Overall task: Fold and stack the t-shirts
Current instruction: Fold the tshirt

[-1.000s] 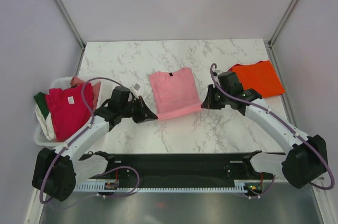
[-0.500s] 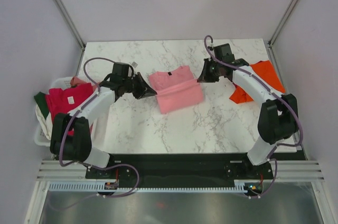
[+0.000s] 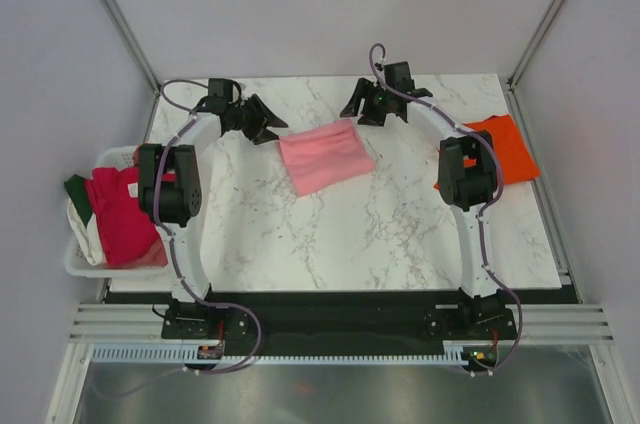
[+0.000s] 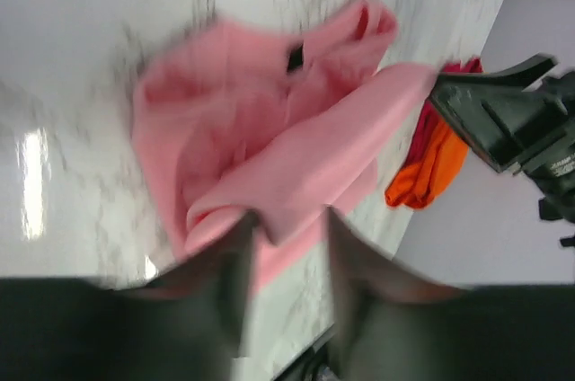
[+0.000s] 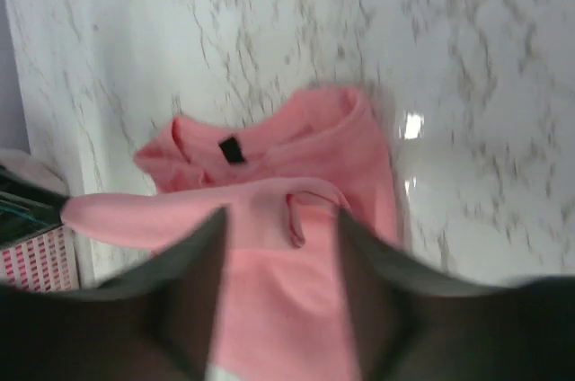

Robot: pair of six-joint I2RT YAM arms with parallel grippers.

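Observation:
The light pink t-shirt (image 3: pixel 325 156) lies folded in half at the middle of the table, its far edge toward the back. My left gripper (image 3: pixel 266 125) hovers just off the shirt's far left corner, and my right gripper (image 3: pixel 352 107) just off its far right corner. Both are open. In the left wrist view the pink t-shirt (image 4: pixel 234 120) has its folded edge lying loose between the spread fingers of the left gripper (image 4: pixel 287 219). In the right wrist view the shirt (image 5: pixel 341 147) likewise reaches between the parted fingers of the right gripper (image 5: pixel 280 215). The orange t-shirt (image 3: pixel 503 147) lies at the right.
A white basket (image 3: pixel 84 261) at the table's left edge holds a crimson t-shirt (image 3: pixel 125 214), a dark green one (image 3: pixel 77 189) and a cream one (image 3: pixel 86 229). Both arms stretch far across the table. Grey walls close in the back and sides.
Both arms swept from the near side to the far side, carrying the pink shirt's near edge over and folding it in half. Both grippers then opened and let the cloth go.

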